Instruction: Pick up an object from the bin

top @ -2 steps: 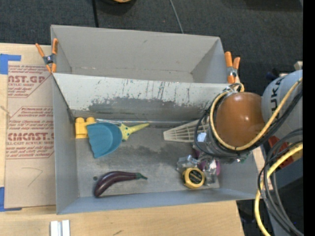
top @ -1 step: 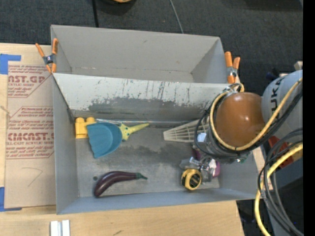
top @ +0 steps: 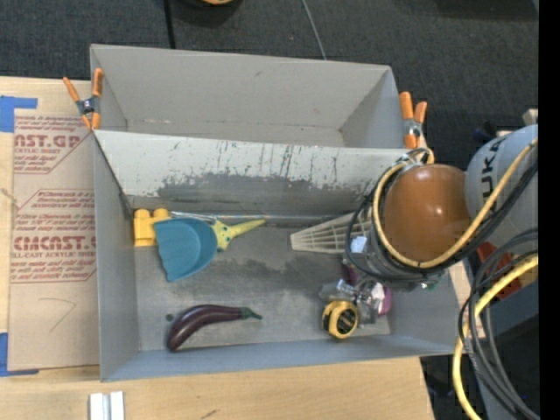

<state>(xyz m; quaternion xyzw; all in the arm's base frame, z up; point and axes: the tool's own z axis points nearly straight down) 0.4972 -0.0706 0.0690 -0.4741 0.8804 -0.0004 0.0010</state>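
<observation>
Claw low in the bin's right front corner, over a yellow tape measure.

The claw (top: 359, 291) hangs under the arm's orange cover (top: 424, 213), close to the floor of the bin (top: 262, 274); whether it is apart or together I cannot tell. Just in front of it lies a yellow and black tape measure, and a pink piece (top: 381, 300) sits beside it — touching or not is unclear. A cream fan (top: 325, 233) lies just left of the cover. Well apart to the left are an eggplant (top: 206, 322), a blue scoop (top: 185, 248) and a yellow block (top: 144, 227).
</observation>
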